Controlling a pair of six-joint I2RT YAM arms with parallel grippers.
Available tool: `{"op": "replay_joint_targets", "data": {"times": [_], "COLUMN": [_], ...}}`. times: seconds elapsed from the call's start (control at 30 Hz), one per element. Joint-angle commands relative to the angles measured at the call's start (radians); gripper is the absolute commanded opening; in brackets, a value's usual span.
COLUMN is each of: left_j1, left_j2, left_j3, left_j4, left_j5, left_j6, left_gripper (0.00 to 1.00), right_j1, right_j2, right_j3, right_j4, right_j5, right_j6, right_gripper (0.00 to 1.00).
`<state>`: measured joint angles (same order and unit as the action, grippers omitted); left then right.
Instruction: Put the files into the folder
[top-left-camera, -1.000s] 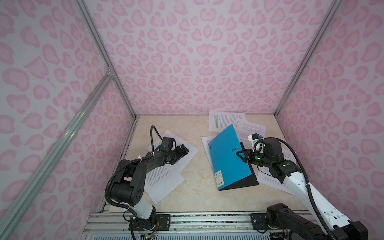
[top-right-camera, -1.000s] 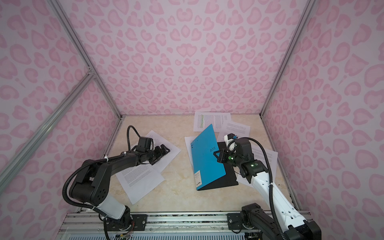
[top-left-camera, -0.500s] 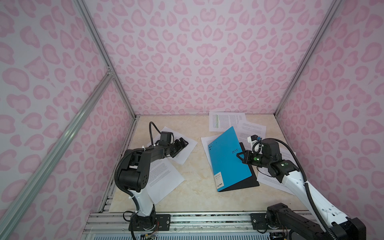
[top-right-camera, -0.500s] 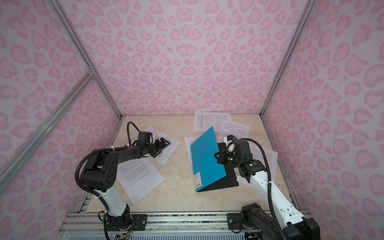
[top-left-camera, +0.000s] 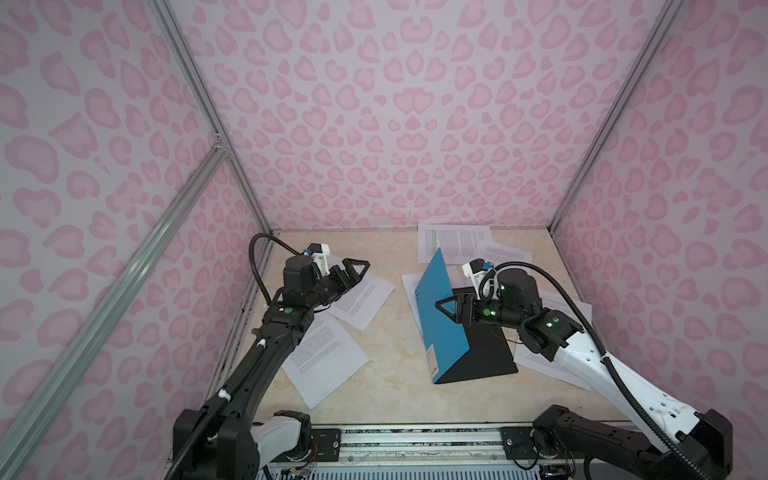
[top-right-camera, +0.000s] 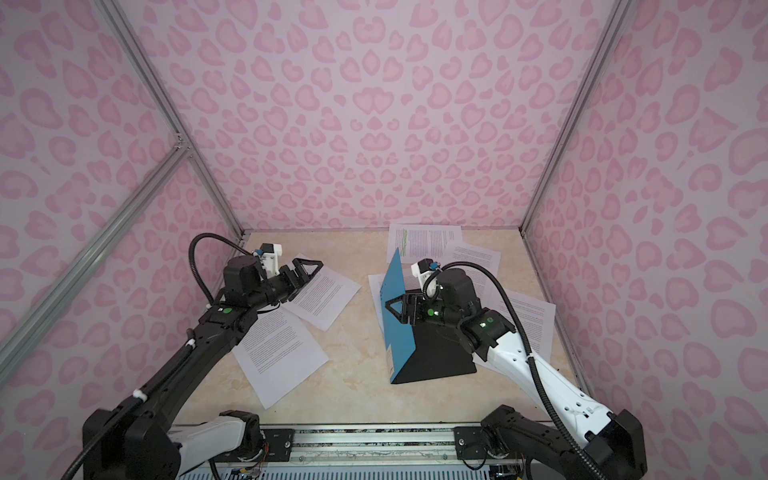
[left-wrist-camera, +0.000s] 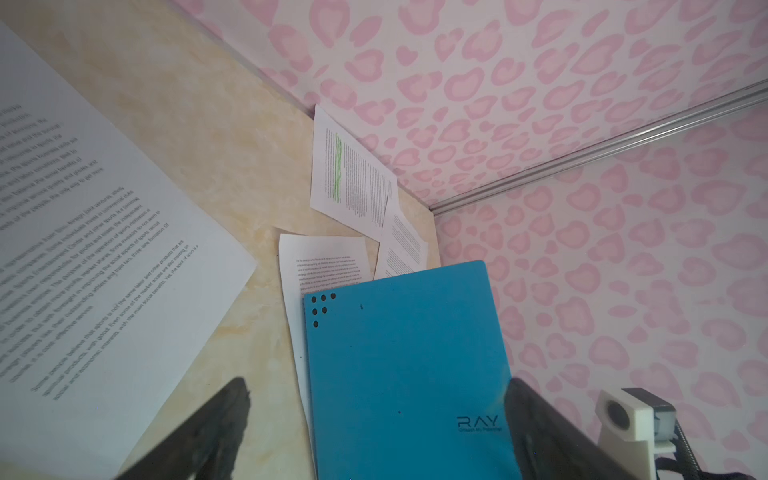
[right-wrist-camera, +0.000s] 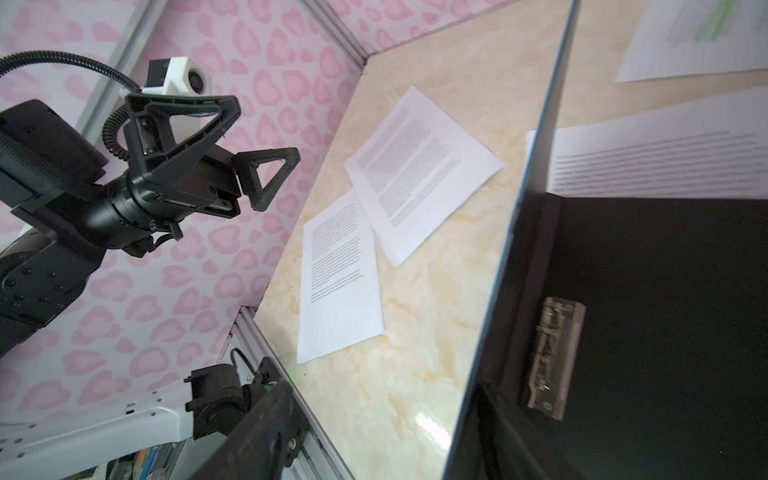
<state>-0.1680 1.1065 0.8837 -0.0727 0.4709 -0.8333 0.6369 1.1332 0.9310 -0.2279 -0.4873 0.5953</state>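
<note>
The folder (top-left-camera: 440, 320) lies open on its black inside (top-left-camera: 486, 357), with the blue cover standing nearly upright. A metal clip (right-wrist-camera: 552, 353) shows on the black inside. My right gripper (top-left-camera: 444, 307) is open at the cover's free edge, which runs between the jaws, close to one finger (right-wrist-camera: 498, 419). The files are loose white sheets. Two (top-left-camera: 361, 299) (top-left-camera: 324, 361) lie at the left and one with green lines (top-left-camera: 453, 243) at the back. One (top-left-camera: 409, 286) is under the folder and others (top-left-camera: 557, 303) lie beneath my right arm. My left gripper (top-left-camera: 357, 266) hangs open above the left sheets, holding nothing.
Pink patterned walls (top-left-camera: 395, 124) close in the table on three sides, with metal posts (top-left-camera: 582, 174) at the corners. A metal rail (top-left-camera: 415, 440) runs along the front edge. Bare beige tabletop (top-left-camera: 390, 353) shows between the left sheets and the folder.
My right gripper has opened from shut on the cover's edge, and the cover now stands steeper. My left gripper has risen off the left sheets.
</note>
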Motion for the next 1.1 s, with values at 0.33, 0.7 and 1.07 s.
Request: {"op": "replay_joint_targets", "data": {"times": [0.33, 0.7, 1.07], "left_j1": [0.11, -0.185, -0.438], "left_j2": [-0.354, -0.26, 0.266], "left_j3": [0.067, -0.376, -0.44], "left_j4": [-0.393, 0.069, 0.563], "left_j5": [-0.064, 0.083, 0.019], "left_j6": [0.085, -0.023, -0.191], "left_gripper": [0.99, 0.99, 1.0], "right_j1": [0.386, -0.026, -0.152], "right_j2": [0.597, 0.218, 0.126], "right_j3": [0.339, -0.173, -0.384], "right_j4": [0.234, 0.161, 0.22], "right_j5": [0.282, 0.093, 0.007], "right_j6": [-0.021, -0.064, -0.08], "right_gripper": [0.79, 0.68, 0.58]}}
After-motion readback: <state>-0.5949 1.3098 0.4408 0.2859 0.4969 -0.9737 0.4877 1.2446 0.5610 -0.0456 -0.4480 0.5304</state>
